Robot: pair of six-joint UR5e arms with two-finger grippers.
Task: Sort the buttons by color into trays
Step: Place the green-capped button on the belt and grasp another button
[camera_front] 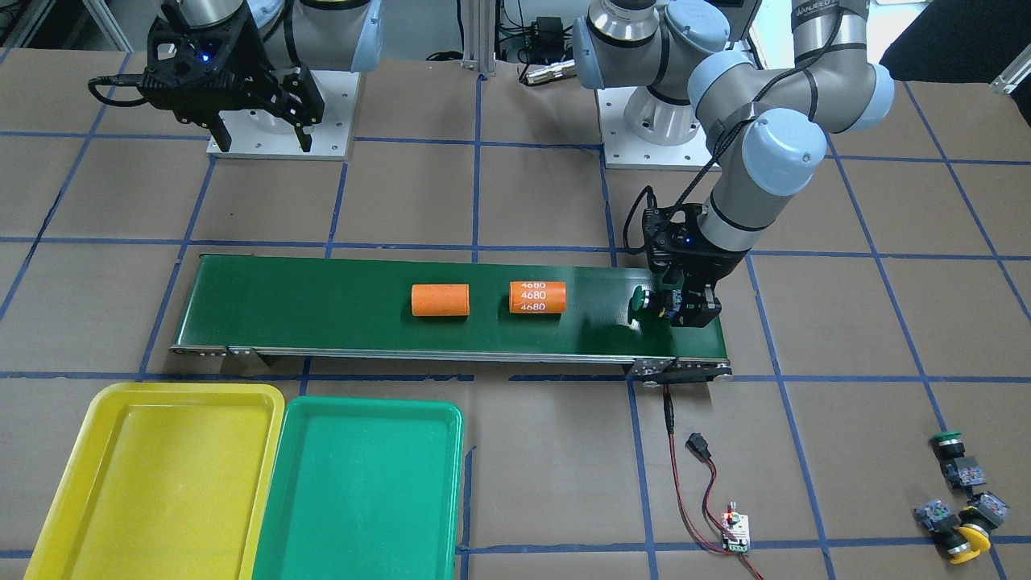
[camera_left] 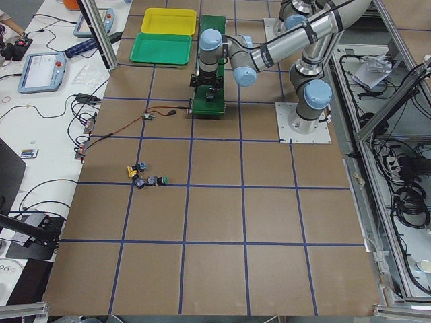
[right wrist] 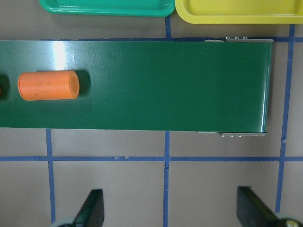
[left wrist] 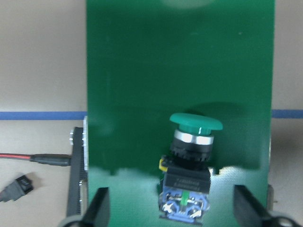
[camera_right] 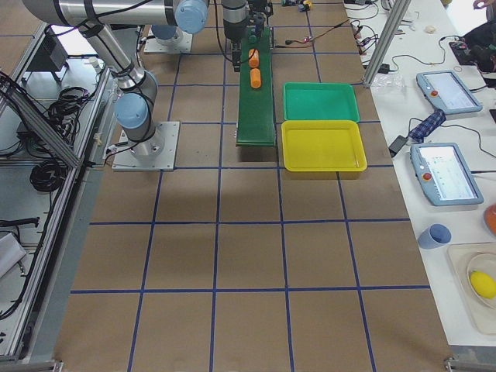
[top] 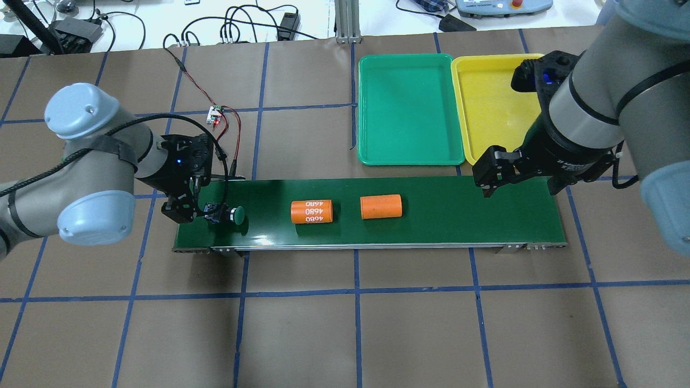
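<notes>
A green-capped button (left wrist: 190,175) lies on its side on the dark-green conveyor belt (top: 442,202) at the end near my left arm; it also shows in the overhead view (top: 229,214) and the front view (camera_front: 648,300). My left gripper (left wrist: 173,210) is open, with a finger on each side of the button's switch body and a gap to it. My right gripper (top: 520,186) is open and empty above the belt's other end. Three more buttons, one green (camera_front: 949,447) and two yellow (camera_front: 969,541), lie on the table. The yellow tray (camera_front: 161,475) and the green tray (camera_front: 362,483) are empty.
Two orange cylinders lie mid-belt, one plain (top: 381,207) and one printed "4680" (top: 311,212). A small circuit board (camera_front: 736,532) with red and black wires lies beside the belt's end. Blue tape lines grid the brown table.
</notes>
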